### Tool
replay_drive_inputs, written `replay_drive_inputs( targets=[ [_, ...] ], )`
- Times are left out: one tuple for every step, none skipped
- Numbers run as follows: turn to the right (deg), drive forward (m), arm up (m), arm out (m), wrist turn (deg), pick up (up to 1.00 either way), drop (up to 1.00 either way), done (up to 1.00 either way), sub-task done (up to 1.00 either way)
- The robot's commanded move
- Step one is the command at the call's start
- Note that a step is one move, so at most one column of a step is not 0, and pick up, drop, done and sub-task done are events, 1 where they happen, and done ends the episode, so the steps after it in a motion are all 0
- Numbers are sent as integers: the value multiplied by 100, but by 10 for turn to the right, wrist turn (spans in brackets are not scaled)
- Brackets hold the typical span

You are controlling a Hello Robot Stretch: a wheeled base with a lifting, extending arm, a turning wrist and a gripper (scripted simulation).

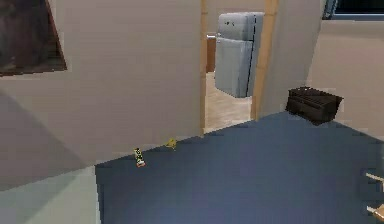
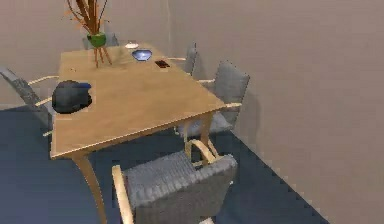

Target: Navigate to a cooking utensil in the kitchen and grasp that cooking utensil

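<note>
Blue floor (image 1: 240, 170) runs to the doorway (image 1: 228, 100) — fridge (image 1: 240, 55) beyond, so the utensil is likely in there. I'd drive centred through the frame, clear of the dark box (image 1: 314, 103). My jaws' state — can't tell.

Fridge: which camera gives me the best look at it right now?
The forward view: the fridge stands beyond the doorway, upper middle. The arm side view faces a wooden table and grey chairs instead.
</note>
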Motion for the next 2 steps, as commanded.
replay_drive_inputs(
  targets=[
    [180,0,0,0,0,0,0,0,0],
    [0,100,0,0,0,0,0,0,0]
  ],
)
